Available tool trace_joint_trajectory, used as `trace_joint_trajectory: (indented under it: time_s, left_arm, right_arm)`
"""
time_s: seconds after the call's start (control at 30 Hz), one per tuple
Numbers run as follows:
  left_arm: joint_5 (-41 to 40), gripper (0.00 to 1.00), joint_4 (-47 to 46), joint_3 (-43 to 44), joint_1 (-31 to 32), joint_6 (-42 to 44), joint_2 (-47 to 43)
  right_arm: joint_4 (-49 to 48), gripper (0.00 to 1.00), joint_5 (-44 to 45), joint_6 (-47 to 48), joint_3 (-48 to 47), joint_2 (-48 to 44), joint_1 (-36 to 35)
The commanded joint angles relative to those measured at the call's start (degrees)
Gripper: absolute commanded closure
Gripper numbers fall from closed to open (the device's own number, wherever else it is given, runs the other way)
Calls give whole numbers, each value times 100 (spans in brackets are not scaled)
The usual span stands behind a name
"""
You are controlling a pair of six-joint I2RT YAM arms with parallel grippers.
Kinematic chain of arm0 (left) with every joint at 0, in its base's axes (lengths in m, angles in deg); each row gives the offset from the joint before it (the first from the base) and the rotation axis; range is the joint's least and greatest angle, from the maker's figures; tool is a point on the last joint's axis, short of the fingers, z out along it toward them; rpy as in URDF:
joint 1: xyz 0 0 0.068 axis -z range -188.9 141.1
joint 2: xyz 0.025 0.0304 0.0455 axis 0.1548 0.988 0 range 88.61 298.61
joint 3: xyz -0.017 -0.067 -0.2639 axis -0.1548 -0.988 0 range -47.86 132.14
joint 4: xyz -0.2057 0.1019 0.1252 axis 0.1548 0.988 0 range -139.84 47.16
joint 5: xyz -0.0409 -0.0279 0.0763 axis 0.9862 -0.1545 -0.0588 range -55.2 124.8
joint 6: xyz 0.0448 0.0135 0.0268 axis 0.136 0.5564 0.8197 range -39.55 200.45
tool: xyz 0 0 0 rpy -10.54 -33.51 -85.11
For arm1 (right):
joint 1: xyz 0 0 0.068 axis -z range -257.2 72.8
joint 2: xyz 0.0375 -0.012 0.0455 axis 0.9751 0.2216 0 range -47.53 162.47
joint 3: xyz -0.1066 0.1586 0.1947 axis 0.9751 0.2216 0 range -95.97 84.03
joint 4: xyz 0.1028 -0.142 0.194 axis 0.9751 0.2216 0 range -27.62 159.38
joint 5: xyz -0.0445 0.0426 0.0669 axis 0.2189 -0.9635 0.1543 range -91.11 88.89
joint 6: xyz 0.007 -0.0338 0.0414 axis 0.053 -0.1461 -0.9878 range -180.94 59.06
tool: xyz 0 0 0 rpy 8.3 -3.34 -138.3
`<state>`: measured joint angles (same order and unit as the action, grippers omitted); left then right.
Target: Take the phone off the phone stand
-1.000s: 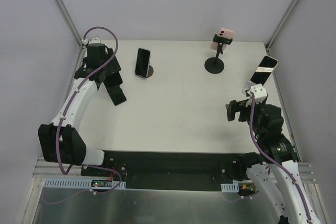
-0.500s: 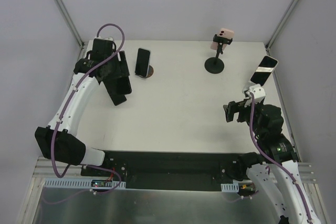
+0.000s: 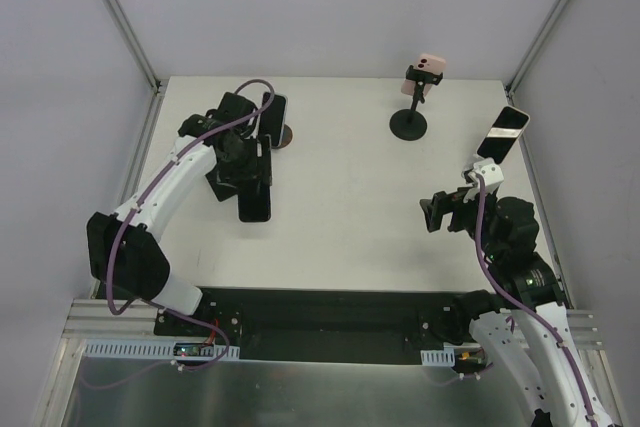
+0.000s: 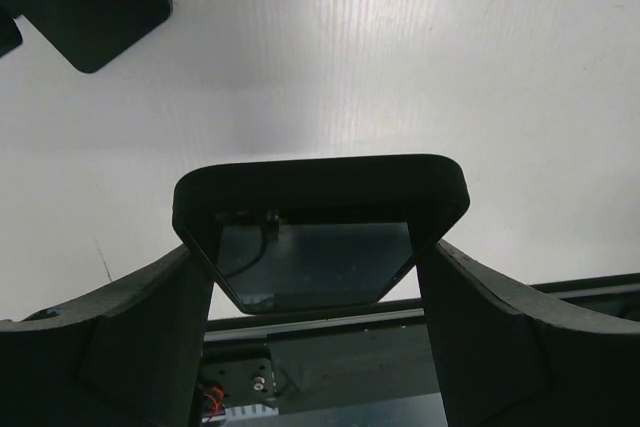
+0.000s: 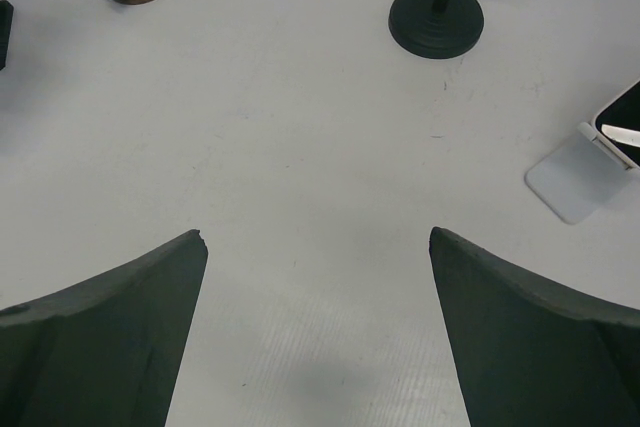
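Observation:
My left gripper (image 3: 250, 173) is shut on a black phone (image 3: 256, 205) and holds it over the left part of the table. In the left wrist view the phone (image 4: 320, 227) sits crosswise between the two fingers (image 4: 140, 337), screen facing the camera. The black phone stand (image 3: 217, 184) it came from stands just left of the gripper, and shows empty at the top left of the left wrist view (image 4: 95, 7). My right gripper (image 3: 437, 215) is open and empty over the right part of the table (image 5: 318, 247).
A dark phone leans on a round brown stand (image 3: 272, 119) at the back left. A pink phone sits on a black pole stand (image 3: 420, 97) at the back. A phone on a white stand (image 3: 503, 134) is at the right edge.
My left arm has swung right and toward the near side, carrying the black phone away from the black stand. The right arm has barely moved.

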<state>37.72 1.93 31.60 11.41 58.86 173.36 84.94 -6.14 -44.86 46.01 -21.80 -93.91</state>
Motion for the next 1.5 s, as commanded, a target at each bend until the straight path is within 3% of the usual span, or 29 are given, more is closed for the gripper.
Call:
trace_joint_trajectory:
  time_s: [0.0, 0.47, 1.1, 1.2, 1.27, 1.47]
  left_arm:
    - [218, 100, 97, -255, 104, -180, 226]
    - [526, 100, -826, -932, 192, 136, 1272]
    - [587, 100, -677, -1600, 192, 181, 1685]
    - [526, 88, -677, -1592, 192, 181, 1720]
    - [526, 71, -659, -1592, 201, 190, 1746]
    - [561, 52, -668, -1662, 218, 163, 1799]
  right_arm:
    - [-235, 4, -129, -131, -48, 10, -25]
    - [-165, 4, -41, -87, -21, -16, -25]
    - [-341, 4, 20, -87, 181, -16, -25]
    - [-341, 4, 20, -87, 163, -16, -25]
    - [-323, 4, 47, -87, 181, -51, -25]
    - [-323, 4, 117, -69, 207, -130, -25]
